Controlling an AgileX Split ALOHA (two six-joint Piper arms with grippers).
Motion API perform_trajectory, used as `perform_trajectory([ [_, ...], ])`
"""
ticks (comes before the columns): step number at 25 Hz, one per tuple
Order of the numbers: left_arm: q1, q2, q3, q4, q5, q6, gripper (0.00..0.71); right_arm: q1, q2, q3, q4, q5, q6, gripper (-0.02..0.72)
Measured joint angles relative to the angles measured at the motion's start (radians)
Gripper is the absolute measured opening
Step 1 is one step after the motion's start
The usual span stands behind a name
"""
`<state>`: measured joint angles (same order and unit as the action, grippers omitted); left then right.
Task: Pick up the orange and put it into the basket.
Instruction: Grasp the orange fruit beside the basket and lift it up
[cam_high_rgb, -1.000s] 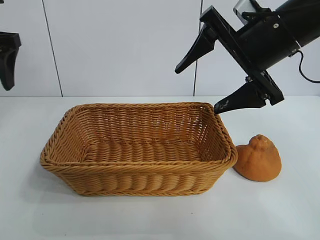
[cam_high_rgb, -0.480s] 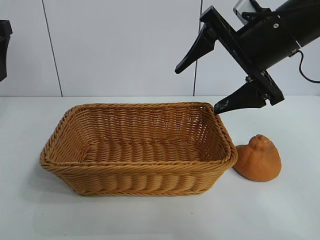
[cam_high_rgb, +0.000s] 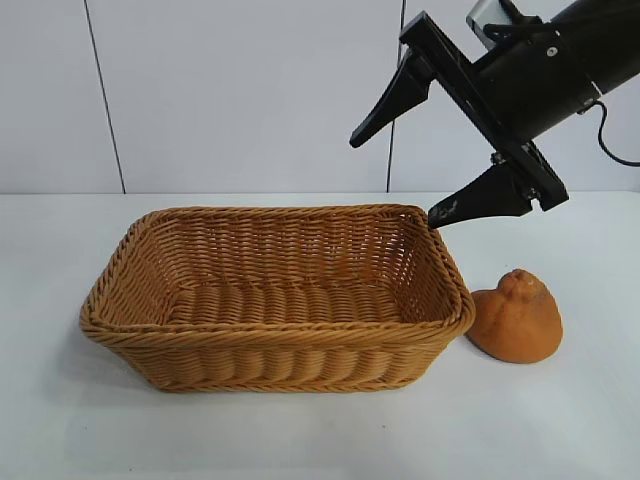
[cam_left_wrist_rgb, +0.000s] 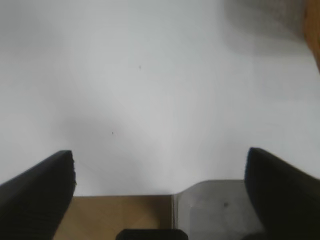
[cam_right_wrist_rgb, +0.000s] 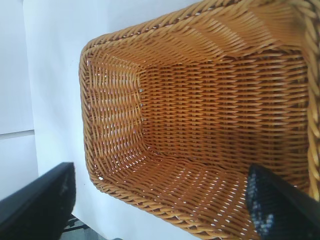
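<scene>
The orange, dull and lumpy with a knobbly neck, sits on the white table just right of the basket, touching or nearly touching its right end. The wicker basket is empty; its inside fills the right wrist view. My right gripper is open wide and empty, hanging above the basket's far right corner, up and to the left of the orange. It also shows in the right wrist view. My left gripper is open over bare white table; it is out of the exterior view.
The white table runs back to a pale panelled wall. In the left wrist view a brown board and a grey metal plate lie at the table's edge under the left gripper.
The left arm, seen at the exterior view's left edge before, has slid up and out of that view. The right arm, basket and orange have not moved.
</scene>
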<state>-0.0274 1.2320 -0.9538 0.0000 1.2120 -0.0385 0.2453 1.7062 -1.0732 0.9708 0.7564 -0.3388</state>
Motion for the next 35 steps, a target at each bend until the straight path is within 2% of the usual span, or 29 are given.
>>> perform_trajectory([
  [7,0.0,-0.405,0.258,0.0,-0.019,0.004,0.651,0.0,0.0,0.0,0.0,0.0,0.0,0.631],
  [15,0.0,-0.857,0.422,0.0,-0.107,0.004,0.651,0.0,0.0,0.0,0.0,0.054,0.0,0.631],
  [19,0.0,-1.001,0.448,0.0,-0.137,0.004,0.651,0.0,0.0,-0.019,-0.004,0.092,0.0,0.631],
  [23,0.0,-1.046,0.449,0.0,-0.142,0.004,0.651,0.0,0.0,-0.084,-0.037,0.13,0.0,0.631],
  [25,0.0,-1.051,0.449,0.0,-0.143,0.004,0.651,0.0,0.0,-0.128,-0.088,0.146,0.015,0.631],
  [27,0.0,-1.065,0.449,0.0,-0.144,0.004,0.651,0.0,0.0,-0.179,-0.167,0.167,0.064,0.631],
  [30,0.0,-1.132,0.45,0.0,-0.146,0.004,0.651,0.0,0.0,-0.247,-0.335,0.21,0.167,0.631],
  [32,0.0,-1.201,0.451,0.0,-0.147,0.004,0.651,0.0,0.0,-0.281,-0.477,0.248,0.246,0.631],
  [35,0.0,-1.235,0.451,0.0,-0.146,0.004,0.651,0.0,0.0,-0.313,-0.652,0.294,0.325,0.631],
])
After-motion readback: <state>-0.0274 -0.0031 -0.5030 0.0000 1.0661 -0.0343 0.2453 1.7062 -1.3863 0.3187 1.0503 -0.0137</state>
